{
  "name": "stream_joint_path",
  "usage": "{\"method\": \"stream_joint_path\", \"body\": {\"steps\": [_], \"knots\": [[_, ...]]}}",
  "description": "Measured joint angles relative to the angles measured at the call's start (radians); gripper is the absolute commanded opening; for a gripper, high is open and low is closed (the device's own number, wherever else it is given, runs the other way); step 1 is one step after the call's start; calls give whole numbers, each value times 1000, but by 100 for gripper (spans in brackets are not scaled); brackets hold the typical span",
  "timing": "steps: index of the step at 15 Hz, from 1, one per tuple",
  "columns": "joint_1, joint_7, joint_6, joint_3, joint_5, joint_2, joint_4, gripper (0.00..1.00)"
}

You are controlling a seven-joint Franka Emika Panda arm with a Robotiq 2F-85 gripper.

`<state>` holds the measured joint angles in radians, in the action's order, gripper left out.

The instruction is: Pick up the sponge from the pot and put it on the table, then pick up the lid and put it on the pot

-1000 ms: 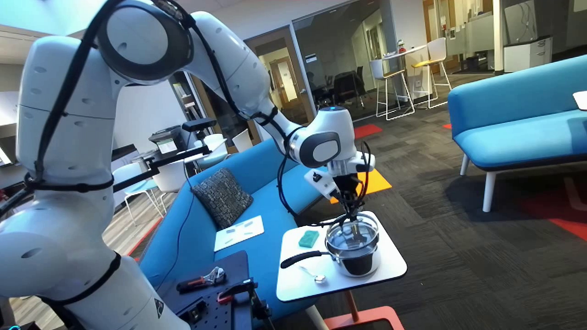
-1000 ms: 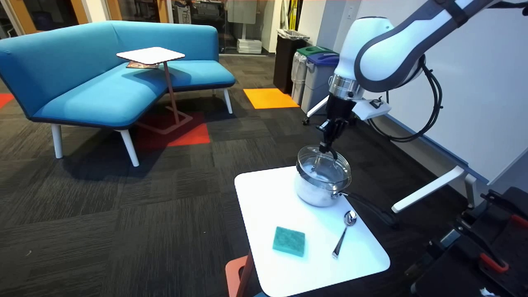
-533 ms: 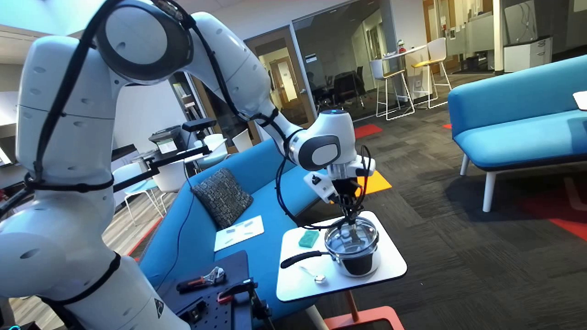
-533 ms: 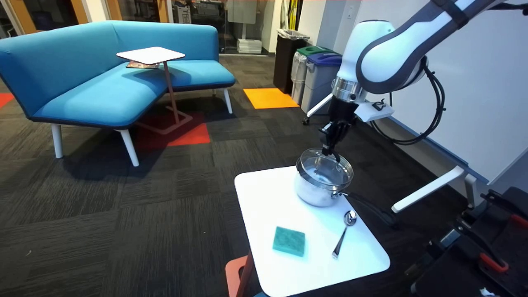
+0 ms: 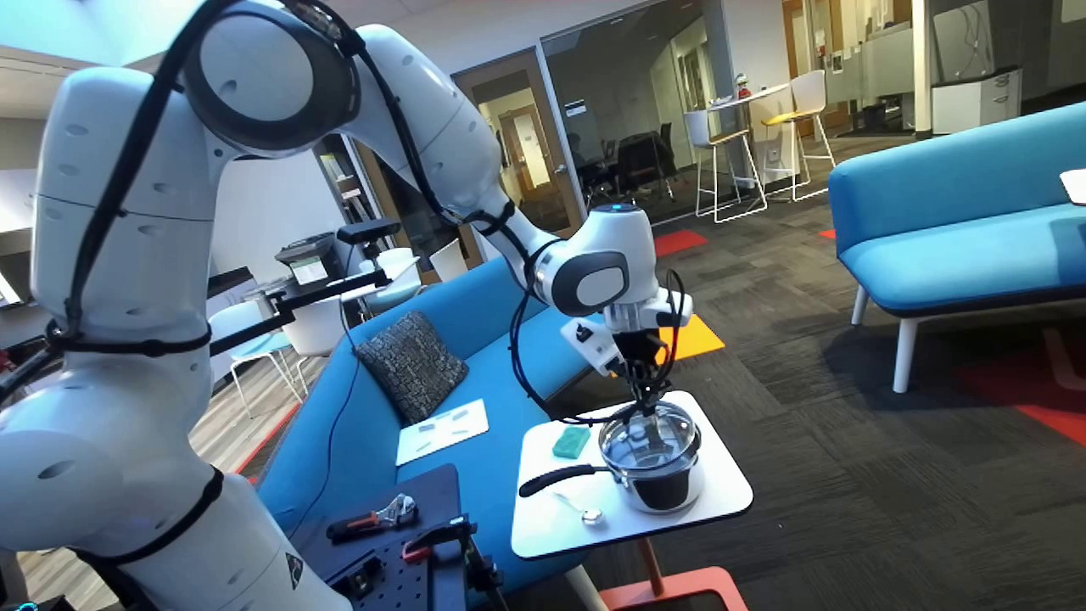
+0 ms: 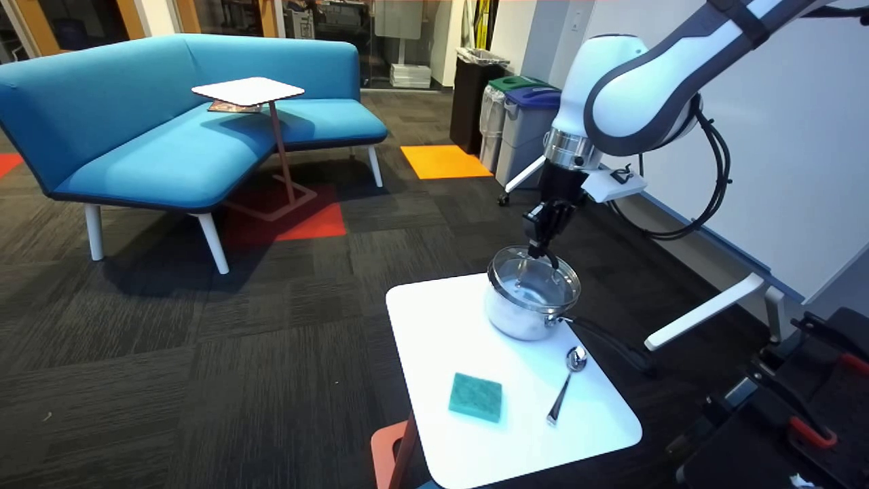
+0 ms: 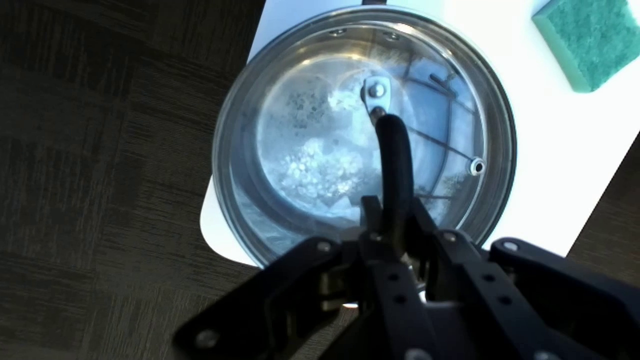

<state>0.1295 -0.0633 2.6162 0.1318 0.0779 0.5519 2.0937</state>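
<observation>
The clear glass lid has a metal rim and a black arched handle. My gripper is shut on that handle; it shows above the pot in both exterior views. The lid lies over the mouth of the silvery pot. I cannot tell whether its rim is fully seated. The pot stands upright on the white table. The green sponge lies flat on the table, apart from the pot, and shows in the wrist view.
A metal spoon lies on the table near the sponge. The pot's black handle sticks out sideways. A blue sofa stands beside the table. A dark tool surface is near the robot's base. Loose cables hang by the wrist.
My gripper and the lid have come down a little and shifted slightly over the pot. The grip on the handle stays. Sponge, pot and spoon have not moved.
</observation>
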Motion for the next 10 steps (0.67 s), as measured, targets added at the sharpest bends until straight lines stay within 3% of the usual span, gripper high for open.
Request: {"method": "stream_joint_path", "body": {"steps": [10], "knots": [[15, -7, -4, -10, -1, 53, -47, 4]]}}
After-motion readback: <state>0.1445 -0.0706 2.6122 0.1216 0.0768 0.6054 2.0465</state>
